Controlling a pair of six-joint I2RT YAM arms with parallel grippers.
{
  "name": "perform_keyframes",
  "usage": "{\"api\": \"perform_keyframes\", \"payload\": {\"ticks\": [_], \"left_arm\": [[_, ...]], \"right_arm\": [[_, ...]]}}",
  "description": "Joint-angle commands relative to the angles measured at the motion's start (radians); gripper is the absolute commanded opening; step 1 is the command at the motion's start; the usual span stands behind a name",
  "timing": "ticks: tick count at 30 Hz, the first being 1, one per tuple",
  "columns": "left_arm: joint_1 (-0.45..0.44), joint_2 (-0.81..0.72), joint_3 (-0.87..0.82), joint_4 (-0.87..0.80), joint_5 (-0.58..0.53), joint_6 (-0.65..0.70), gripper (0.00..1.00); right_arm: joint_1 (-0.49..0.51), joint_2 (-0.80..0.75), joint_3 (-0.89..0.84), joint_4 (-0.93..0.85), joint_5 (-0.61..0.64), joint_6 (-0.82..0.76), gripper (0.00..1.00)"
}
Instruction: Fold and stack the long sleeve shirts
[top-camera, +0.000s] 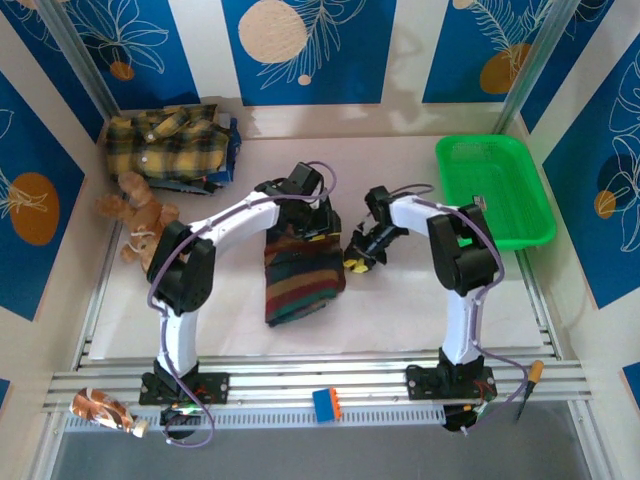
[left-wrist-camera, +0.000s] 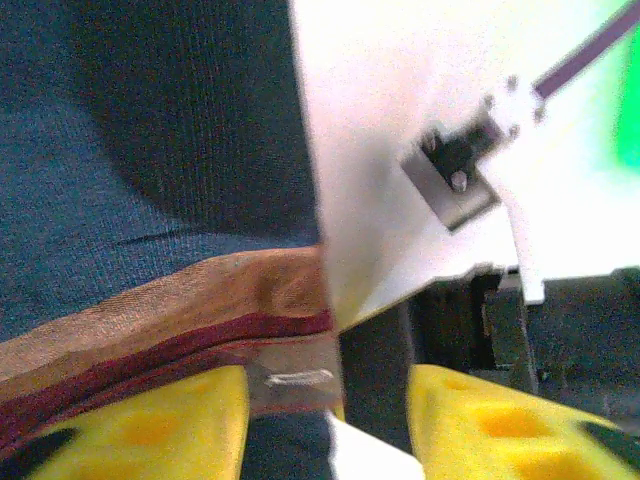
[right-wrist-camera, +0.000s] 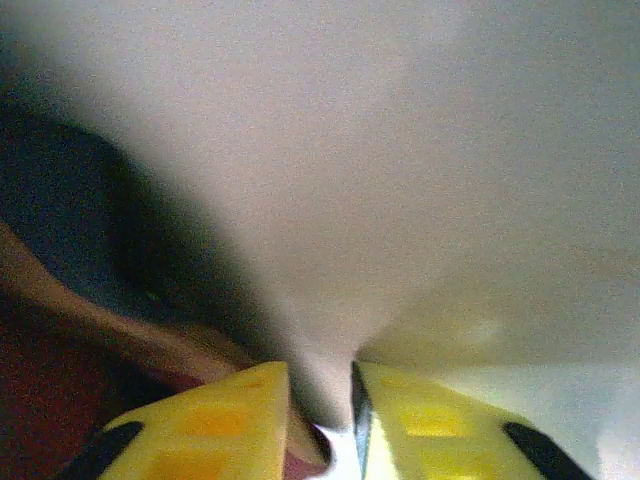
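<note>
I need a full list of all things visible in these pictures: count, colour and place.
dark striped shirt: 1, green, navy, red, orange, folded at table centre
yellow plaid shirt: 1, yellow and black, back left corner
teddy bear: 1, brown, left side
basket: 1, green, back right
small block: 1, blue and orange, front rail
bottle: 1, coppery, front left
thin tool: 1, orange handle, front right
table: 1, white
left pincer: 1, yellow fingertips, open over dark striped shirt
right pincer: 1, yellow fingertips, at dark striped shirt's right edge
</note>
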Motion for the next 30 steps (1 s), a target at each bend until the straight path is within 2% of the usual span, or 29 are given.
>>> {"api": "perform_keyframes", "payload": {"ticks": [1, 3, 6, 10, 12, 14, 15, 20, 27, 30], "left_arm": [[-0.012, -0.001, 0.066, 0.143, 0.041, -0.093, 0.6], [-0.01, -0.017, 0.112, 0.133, 0.039, -0.087, 0.64], [0.012, -0.075, 0.142, 0.062, -0.015, -0.033, 0.71], [0.074, -0.125, 0.128, -0.054, -0.061, 0.056, 0.79], [0.102, -0.141, 0.104, -0.099, -0.071, 0.11, 0.89], [0.115, -0.16, 0.077, -0.142, -0.096, 0.164, 0.91], [0.125, -0.176, 0.044, -0.147, -0.098, 0.175, 0.92], [0.177, -0.252, -0.184, -0.007, -0.019, 0.165, 0.95], [0.185, -0.278, -0.405, 0.112, -0.015, 0.134, 0.96], [0.185, -0.28, -0.473, 0.149, -0.041, 0.116, 0.96]], "right_arm": [[-0.128, -0.09, -0.076, -0.053, 0.069, -0.008, 0.34], [-0.186, -0.14, -0.093, -0.062, 0.071, -0.052, 0.39], [-0.184, -0.242, -0.104, -0.037, 0.037, -0.118, 0.51], [-0.055, -0.306, -0.096, 0.007, 0.03, -0.16, 0.61], [0.011, -0.3, -0.089, 0.061, 0.031, -0.138, 0.64], [0.059, -0.286, -0.079, 0.128, 0.02, -0.102, 0.67], [0.082, -0.27, -0.065, 0.154, 0.021, -0.089, 0.74], [0.161, -0.111, 0.044, 0.144, 0.1, -0.115, 0.76], [0.213, 0.01, 0.111, 0.104, 0.207, -0.141, 0.75], [0.217, 0.022, 0.093, 0.131, 0.199, -0.126, 0.74]]}}
